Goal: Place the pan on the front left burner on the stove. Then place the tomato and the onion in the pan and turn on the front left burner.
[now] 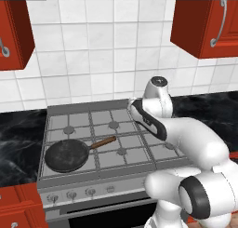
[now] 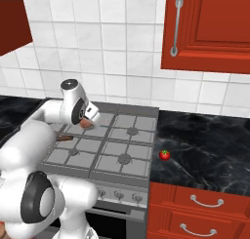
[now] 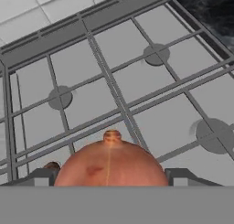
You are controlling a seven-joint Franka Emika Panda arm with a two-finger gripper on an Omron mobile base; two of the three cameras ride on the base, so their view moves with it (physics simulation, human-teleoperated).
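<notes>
Red cabinets (image 2: pixel 205 30) above tiled wall, black counter (image 2: pixel 205 145) beside stove (image 1: pixel 116 134), pan (image 1: pixel 66 155) on front left burner, wooden handle toward centre, glossy tomato (image 2: pixel 165 155) on counter near stove, gripper (image 3: pixel 109 179) clamped on dull orange-brown onion (image 3: pixel 109 166) above grates.

Glossy white rounded arm (image 1: pixel 195 143) segments with dark joint bands

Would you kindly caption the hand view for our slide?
Gripper holding the onion above the stove grates.
</notes>
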